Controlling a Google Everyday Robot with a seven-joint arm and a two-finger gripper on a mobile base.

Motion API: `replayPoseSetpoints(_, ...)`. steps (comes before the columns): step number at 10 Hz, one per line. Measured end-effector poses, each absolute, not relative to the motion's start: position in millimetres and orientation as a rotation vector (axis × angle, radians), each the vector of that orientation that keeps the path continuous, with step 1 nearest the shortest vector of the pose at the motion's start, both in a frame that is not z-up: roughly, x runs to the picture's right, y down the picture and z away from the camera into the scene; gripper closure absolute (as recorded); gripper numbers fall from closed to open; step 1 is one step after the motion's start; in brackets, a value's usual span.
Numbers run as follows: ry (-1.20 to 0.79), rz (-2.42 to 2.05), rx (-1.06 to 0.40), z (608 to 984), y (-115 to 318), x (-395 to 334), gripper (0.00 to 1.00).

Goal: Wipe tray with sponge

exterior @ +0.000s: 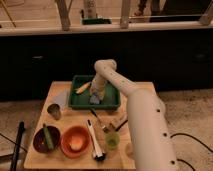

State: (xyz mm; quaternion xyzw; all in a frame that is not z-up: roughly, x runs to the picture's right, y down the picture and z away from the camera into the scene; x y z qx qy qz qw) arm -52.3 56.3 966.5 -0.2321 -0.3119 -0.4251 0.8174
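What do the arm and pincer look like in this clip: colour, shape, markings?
The arm is cream-white, built of thick smooth tubes with a rounded elbow cap. Small dark dots line its near segment. No cables show on it. The pincer, down in the green tray, looks greyish.

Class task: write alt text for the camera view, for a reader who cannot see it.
A white robot arm reaches into a dark green tray on a wooden table, its gripper at a pale blue-grey sponge. A yellow corn-like item lies in the tray; an orange bowl sits nearer the camera.
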Motion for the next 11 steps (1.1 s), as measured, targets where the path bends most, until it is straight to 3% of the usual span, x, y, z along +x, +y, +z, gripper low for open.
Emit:
replayPoseSetpoints(5, -0.578, -0.874, -0.474, 948, 47, -7, 1.00)
replayPoseSetpoints(11, -0.556, -0.878, -0.484, 990, 14, -21, 1.00)
